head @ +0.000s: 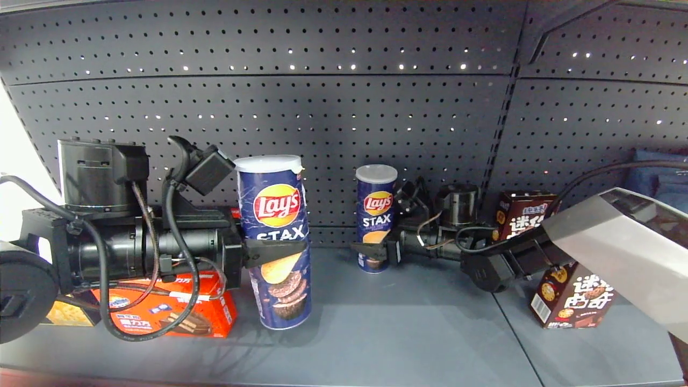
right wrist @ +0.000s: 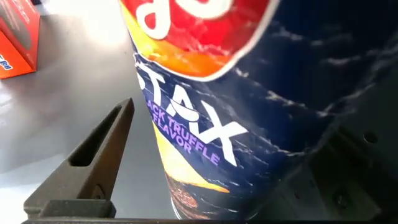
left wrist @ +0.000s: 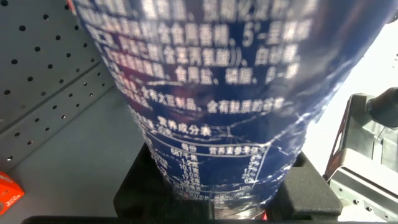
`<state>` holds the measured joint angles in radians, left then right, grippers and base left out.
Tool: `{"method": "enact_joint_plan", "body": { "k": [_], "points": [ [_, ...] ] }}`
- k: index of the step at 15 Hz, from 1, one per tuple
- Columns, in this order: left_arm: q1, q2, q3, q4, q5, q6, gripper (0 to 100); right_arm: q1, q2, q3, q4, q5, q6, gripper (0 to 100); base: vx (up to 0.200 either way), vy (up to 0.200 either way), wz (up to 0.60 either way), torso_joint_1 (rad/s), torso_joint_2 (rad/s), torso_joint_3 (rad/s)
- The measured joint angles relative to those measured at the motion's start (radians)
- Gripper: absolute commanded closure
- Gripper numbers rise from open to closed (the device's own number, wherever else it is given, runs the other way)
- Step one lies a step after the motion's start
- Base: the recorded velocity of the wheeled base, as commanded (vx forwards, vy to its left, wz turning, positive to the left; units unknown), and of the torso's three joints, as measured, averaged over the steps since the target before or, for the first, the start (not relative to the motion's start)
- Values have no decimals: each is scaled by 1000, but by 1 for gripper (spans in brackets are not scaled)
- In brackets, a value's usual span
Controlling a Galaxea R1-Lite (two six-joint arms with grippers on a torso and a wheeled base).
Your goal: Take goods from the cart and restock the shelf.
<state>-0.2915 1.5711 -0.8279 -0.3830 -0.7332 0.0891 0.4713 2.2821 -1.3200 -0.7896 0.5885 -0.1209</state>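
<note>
Glossy, creased film seen on chip can (head: 274, 207); lid (head: 269, 163) translucent plastic; shelf (head: 408, 322), perforated back panel (head: 322, 107) matt metal.

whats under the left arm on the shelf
An orange box lies flat on the shelf under the left arm, a yellow pack beside it. The arm and its cables cover the box's upper edge and most of the yellow pack.

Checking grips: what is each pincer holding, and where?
Left pincer clamps the near can at mid-height. Right pincer straddles the far can low down, one finger clear of it: not held.
</note>
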Motion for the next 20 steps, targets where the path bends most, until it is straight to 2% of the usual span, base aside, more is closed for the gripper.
{"method": "enact_joint_plan", "body": {
  "k": [6, 11, 20],
  "points": [
    [0, 0, 5, 0, 0, 0, 100, 11, -22, 34, 0, -23, 0, 100, 0, 0, 0, 0, 0, 0],
    [-1, -1, 1, 0, 0, 0, 100, 66, -128, 137, 8, -31, 2, 100, 0, 0, 0, 0, 0, 0],
    [-9, -5, 5, 0, -1, 1, 100, 110, -358, 330, 15, -110, 14, 100, 0, 0, 0, 0, 0, 0]
  ]
}}
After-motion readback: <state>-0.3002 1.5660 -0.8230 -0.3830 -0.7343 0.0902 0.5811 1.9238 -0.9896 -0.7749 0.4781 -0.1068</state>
